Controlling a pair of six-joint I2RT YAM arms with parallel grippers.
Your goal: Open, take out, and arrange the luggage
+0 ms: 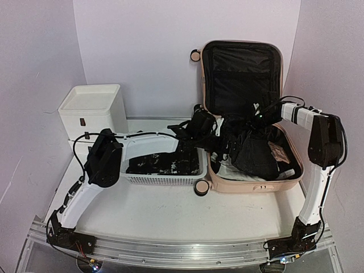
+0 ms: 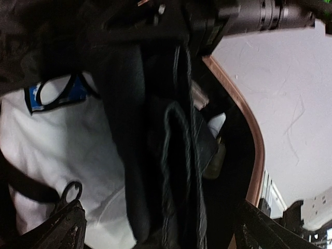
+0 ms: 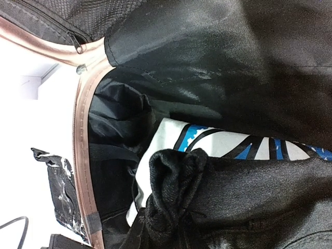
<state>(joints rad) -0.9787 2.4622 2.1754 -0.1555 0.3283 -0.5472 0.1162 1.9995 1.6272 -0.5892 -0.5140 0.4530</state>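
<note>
The pale pink luggage (image 1: 250, 185) lies open at the right, its lid (image 1: 242, 68) upright against the back wall, black lining showing. A black garment (image 1: 256, 153) is raised over its tub. My right gripper (image 1: 257, 120) is above the tub; in the right wrist view the garment (image 3: 233, 192) is bunched at my jaws (image 3: 171, 238), which seem shut on it. My left gripper (image 1: 211, 138) is at the tub's left rim. In the left wrist view its fingers (image 2: 67, 228) stand wide apart with the garment (image 2: 155, 155) hanging between them. A white T-shirt (image 2: 52, 155) with blue print lies underneath.
A white mesh basket (image 1: 165, 179) with dark clothes sits left of the luggage, under my left arm. A white drawer unit (image 1: 94, 111) stands at the back left. A caster wheel (image 1: 201, 187) sticks out at the luggage's near left corner. Walls close in on both sides.
</note>
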